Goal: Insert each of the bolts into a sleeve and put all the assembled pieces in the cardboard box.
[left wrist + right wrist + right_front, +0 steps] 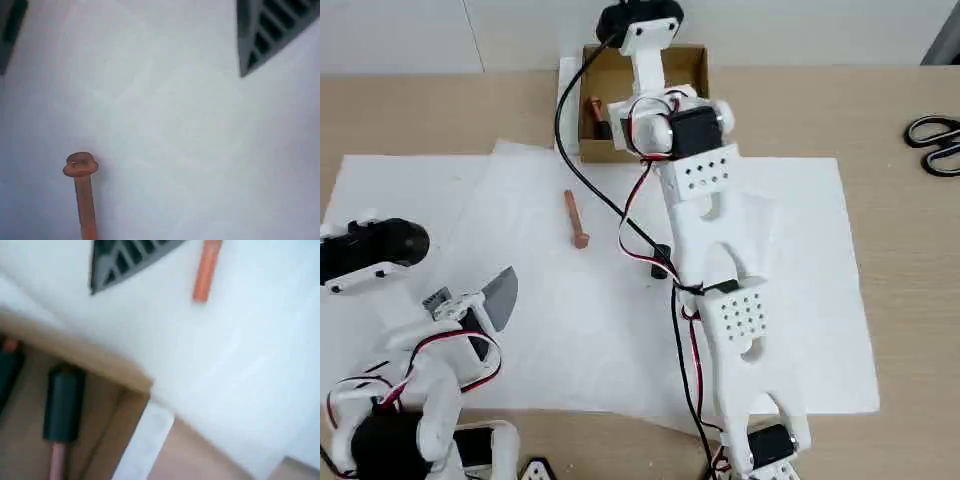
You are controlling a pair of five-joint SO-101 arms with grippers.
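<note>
Copper bolt (576, 220) lies apart from left jaws.

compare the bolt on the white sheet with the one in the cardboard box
The loose bolt lies bare on the white sheet; the boxed bolt wears a black sleeve. The loose bolt sits out in the open; the boxed bolt rests inside the cardboard box. Both have copper-coloured shafts.
</note>
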